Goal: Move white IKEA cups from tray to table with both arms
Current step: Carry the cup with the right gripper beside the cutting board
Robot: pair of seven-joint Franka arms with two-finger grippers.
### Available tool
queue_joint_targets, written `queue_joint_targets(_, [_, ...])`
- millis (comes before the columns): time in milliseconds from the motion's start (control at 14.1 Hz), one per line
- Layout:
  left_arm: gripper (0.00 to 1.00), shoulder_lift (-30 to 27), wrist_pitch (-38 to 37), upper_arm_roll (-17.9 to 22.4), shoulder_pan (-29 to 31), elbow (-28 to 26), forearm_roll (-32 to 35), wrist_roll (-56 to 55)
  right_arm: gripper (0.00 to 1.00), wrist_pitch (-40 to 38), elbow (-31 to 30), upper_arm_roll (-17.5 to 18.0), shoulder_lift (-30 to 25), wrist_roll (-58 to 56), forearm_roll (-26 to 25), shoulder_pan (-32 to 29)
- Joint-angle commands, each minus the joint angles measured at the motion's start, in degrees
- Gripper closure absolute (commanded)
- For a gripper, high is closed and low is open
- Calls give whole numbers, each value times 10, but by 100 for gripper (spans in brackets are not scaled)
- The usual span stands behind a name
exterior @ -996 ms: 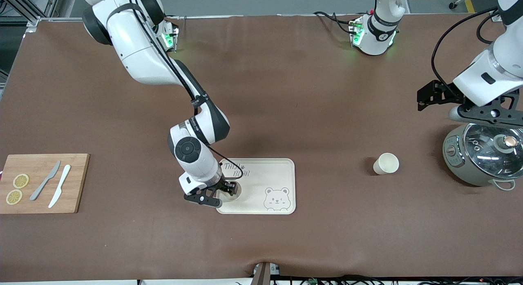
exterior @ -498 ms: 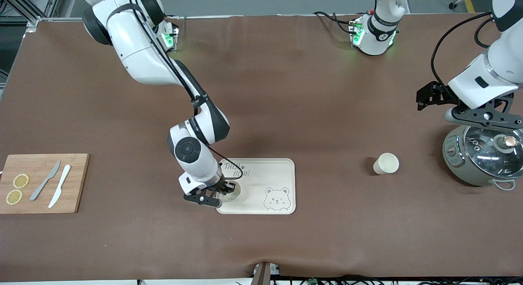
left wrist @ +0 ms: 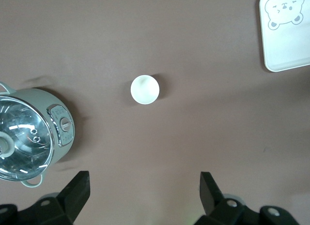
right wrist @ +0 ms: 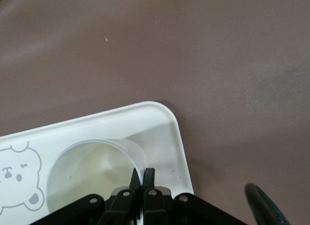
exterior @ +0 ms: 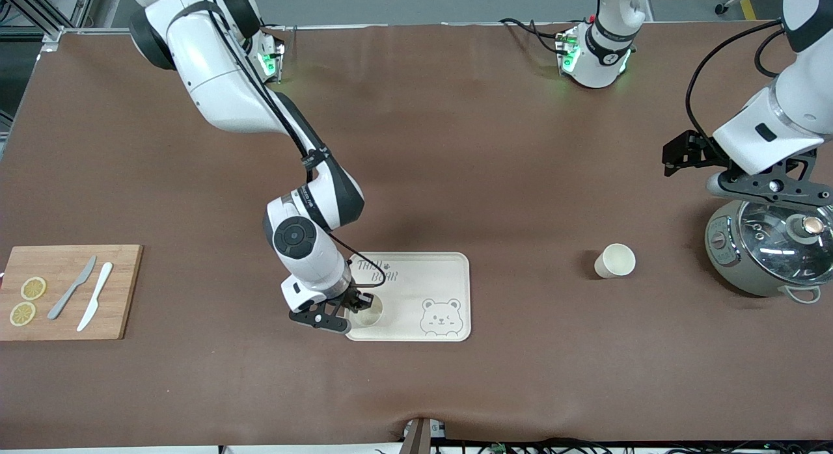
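The right pincer [exterior: 360,304] is down on the bear tray [exterior: 429,272], at the tray's corner near the right arm's end of the counter [exterior: 455,148]. Its fingers [right wrist: 143,179] are pinched tight on the rim of one white cup [exterior: 368,313], one finger inside the cup and one outside. That cup [right wrist: 87,172] stands upright on the tray, beside the bear drawing [exterior: 440,316]. The other white cup [exterior: 615,260] stands alone on the bare counter, between the tray and the gray pot [exterior: 771,246]. The left pincer [left wrist: 145,198] hangs up in the air, over the counter beside the pot, and its fingers are spread wide with nothing in them. This cup [left wrist: 145,89] is well apart from it. A wooden board [exterior: 68,291] with two knives and lemon slices lies at the right arm's end.
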Motion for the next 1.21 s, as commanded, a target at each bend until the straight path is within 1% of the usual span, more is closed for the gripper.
queue_joint_targets(0, [0,-7,0,1,1,-1,6,-4,100,-10,-3,1,-7,7,-10,3])
queue_joint_targets(285, [0,-7,1,1,1,-1,0,-4,100,-15,-3,1,-16,7,-1,2])
queue_joint_targets(356, [0,-6,1,1,1,-1,-1,-3,100,-40,-3,3,-23,7,1,-2])
queue_joint_targets(569, [0,-5,1,1,1,-1,-2,-3,100,-161,-4,4,-93,-4,1,-17])
queue_joint_targets(711, [0,-5,2,1,1,-1,-3,-4,100,-264,-8,1,-144,-68,0,-35])
queue_joint_targets(854, [0,-5,2,1,1,-1,-3,-4,100,-325,-26,1,-198,-135,0,-75])
queue_joint_targets(996, [0,-5,2,2,2,-1,-2,-2,100,-353,-64,0,-251,-237,0,-120])
queue_joint_targets(1138, [0,-5,2,2,2,-1,-2,-2,100,-349,-115,1,-299,-337,0,-181])
